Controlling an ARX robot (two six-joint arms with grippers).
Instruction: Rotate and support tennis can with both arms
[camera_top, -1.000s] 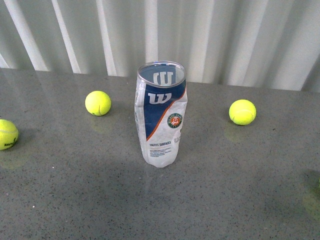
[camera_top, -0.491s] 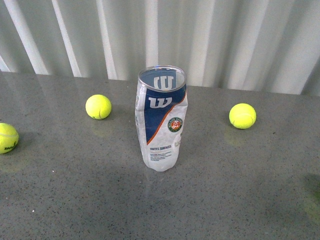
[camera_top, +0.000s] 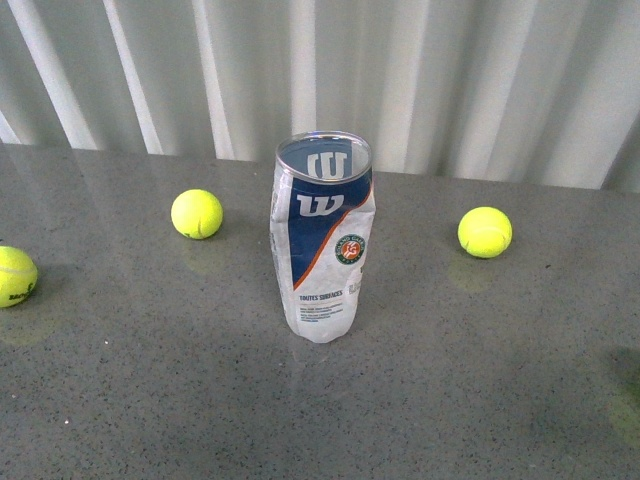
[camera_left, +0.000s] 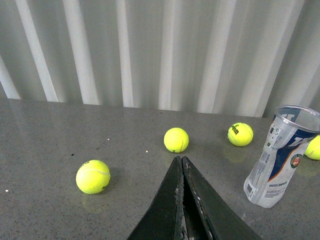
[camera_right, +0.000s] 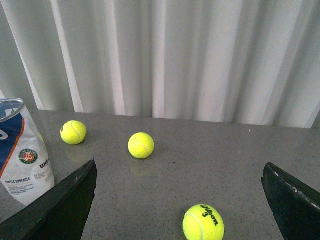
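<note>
Left fingers (camera_left: 181, 165) closed, right fingers (camera_right: 75, 195) spread; tennis can (camera_top: 322, 238) unmoved.

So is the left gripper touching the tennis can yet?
Apart. The left wrist view shows the left gripper, jaws closed together, with bare grey table between it and the tennis can standing off to one side.

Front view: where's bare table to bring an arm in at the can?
Bare table in front of the can, and on both sides between it and the balls, left and right. Nowhere crowded.
</note>
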